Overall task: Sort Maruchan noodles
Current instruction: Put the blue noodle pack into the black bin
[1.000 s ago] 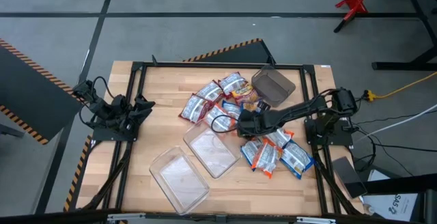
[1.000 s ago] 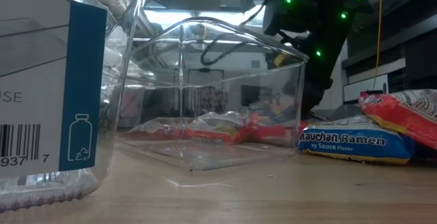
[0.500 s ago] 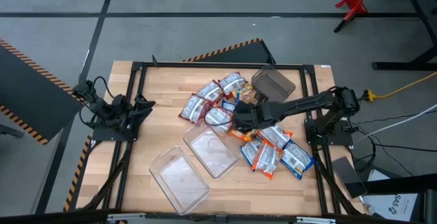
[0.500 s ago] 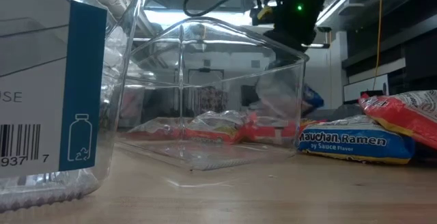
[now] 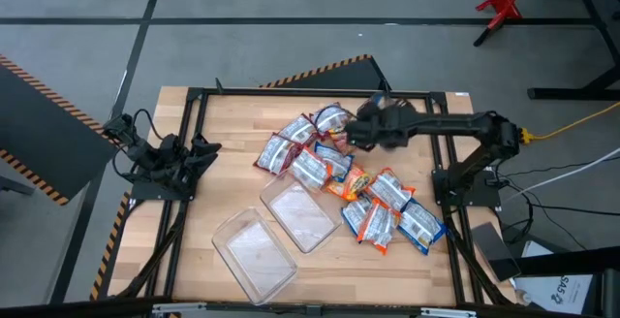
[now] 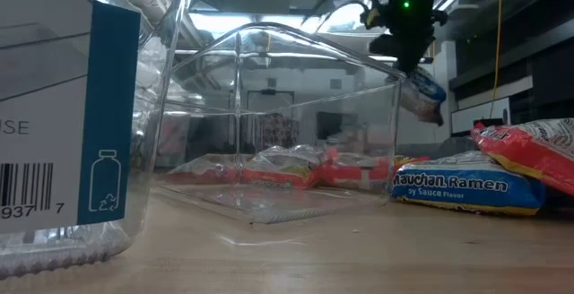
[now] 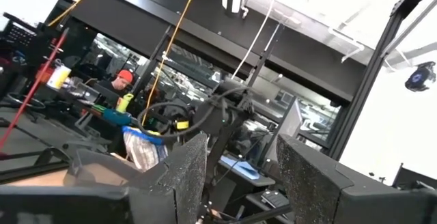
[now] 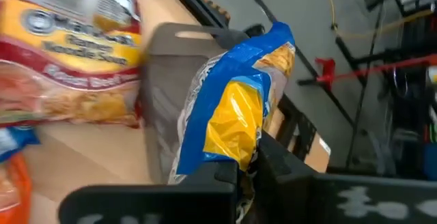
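One blue packet (image 8: 229, 108) hangs pinched by a bottom corner in the right claw (image 8: 249, 166), above the grey tub (image 8: 164, 94) at the surface's far right; so thin a grip could let it slip onto the pile; the left claw (image 7: 235, 166) waits spread at far left.

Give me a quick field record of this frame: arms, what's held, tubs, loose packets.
right gripper: shut on the blue packet, lifted above the table near the grey tub
left gripper: fingers apart, holding nothing, parked at the table's left edge
clear tubs: two, and, at the front middle of the table, no packets in them
loose packets: pile in the table's middle, another cluster at front right
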`<state>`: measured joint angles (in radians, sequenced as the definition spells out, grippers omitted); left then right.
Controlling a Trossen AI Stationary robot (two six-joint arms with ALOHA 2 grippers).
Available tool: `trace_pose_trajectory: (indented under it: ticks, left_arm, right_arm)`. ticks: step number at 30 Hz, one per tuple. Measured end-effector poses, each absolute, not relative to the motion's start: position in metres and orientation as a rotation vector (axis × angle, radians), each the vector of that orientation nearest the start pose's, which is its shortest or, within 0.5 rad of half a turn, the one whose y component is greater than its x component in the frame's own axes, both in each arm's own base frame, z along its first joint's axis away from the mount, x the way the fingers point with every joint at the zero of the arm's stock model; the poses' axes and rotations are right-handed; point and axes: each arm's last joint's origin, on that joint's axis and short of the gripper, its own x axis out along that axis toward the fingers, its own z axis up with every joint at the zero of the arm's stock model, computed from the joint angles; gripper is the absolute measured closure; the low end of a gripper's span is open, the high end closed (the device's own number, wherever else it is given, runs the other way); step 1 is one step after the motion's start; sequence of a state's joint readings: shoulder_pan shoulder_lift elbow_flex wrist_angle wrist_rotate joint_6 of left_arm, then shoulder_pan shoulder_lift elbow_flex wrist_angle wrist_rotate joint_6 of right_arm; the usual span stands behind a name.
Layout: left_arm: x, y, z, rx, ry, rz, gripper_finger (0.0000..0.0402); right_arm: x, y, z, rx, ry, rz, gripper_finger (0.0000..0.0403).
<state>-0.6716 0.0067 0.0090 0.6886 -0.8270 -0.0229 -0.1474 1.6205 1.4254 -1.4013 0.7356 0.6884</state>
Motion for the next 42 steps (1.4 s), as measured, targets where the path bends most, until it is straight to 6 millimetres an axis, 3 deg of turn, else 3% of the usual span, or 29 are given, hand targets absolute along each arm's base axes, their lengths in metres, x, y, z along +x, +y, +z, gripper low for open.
trace_pose_trajectory:
  ticks: [13, 24, 42]
  left_arm:
    - [0.067, -0.025, 0.221, -0.501, -0.502, 0.171, 0.0230]
    - [0.067, -0.025, 0.221, -0.498, -0.501, 0.172, 0.0230]
    - [0.067, -0.024, 0.220, -0.508, -0.489, 0.223, 0.0230]
  right_arm:
    - [0.263, -0.105, 0.289, 0.172, 1.222, -1.324, 0.0403]
    - [0.252, -0.105, 0.252, 0.078, 1.304, -1.364, 0.0403]
    - [0.244, -0.113, 0.205, 0.108, 1.267, -1.381, 0.0403]
